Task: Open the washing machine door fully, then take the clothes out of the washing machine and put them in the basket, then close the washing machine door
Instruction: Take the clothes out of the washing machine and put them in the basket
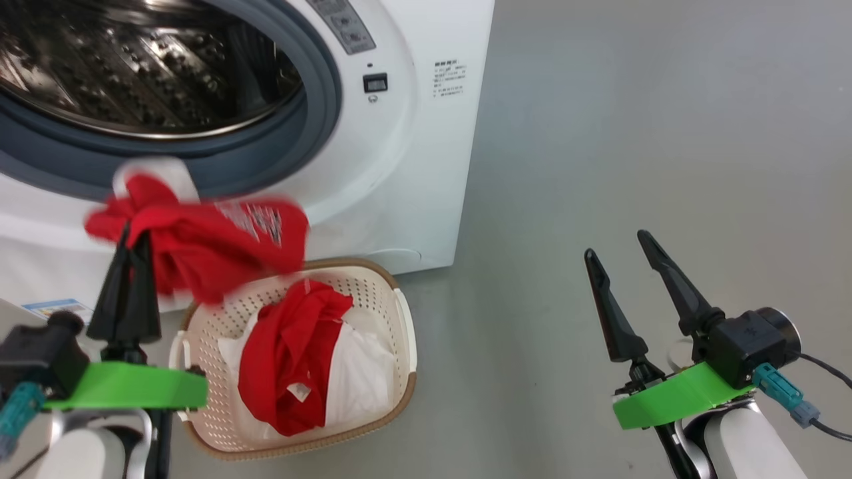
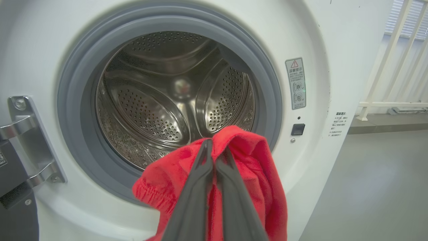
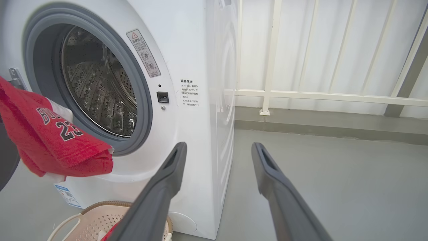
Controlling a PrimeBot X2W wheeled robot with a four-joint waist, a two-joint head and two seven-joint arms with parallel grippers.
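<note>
**Left hand** (image 1: 133, 234) and **right hand** (image 1: 617, 243). Each has two long matte black fingers (image 1: 611, 313), broad at the base and tapering to a point, with a shallow slot in the face near the tip. Each pair rises from a bright green wedge-shaped bracket (image 1: 672, 396). Behind the right bracket is a boxy black camera housing (image 1: 745, 342) with a round barrel. A teal plug (image 1: 775, 386) with a blue-grey end meets thin black cable (image 1: 829, 367). The left side has a like housing and plug. The forearms (image 1: 739, 446) are smooth, rounded and pale grey-white.
</note>
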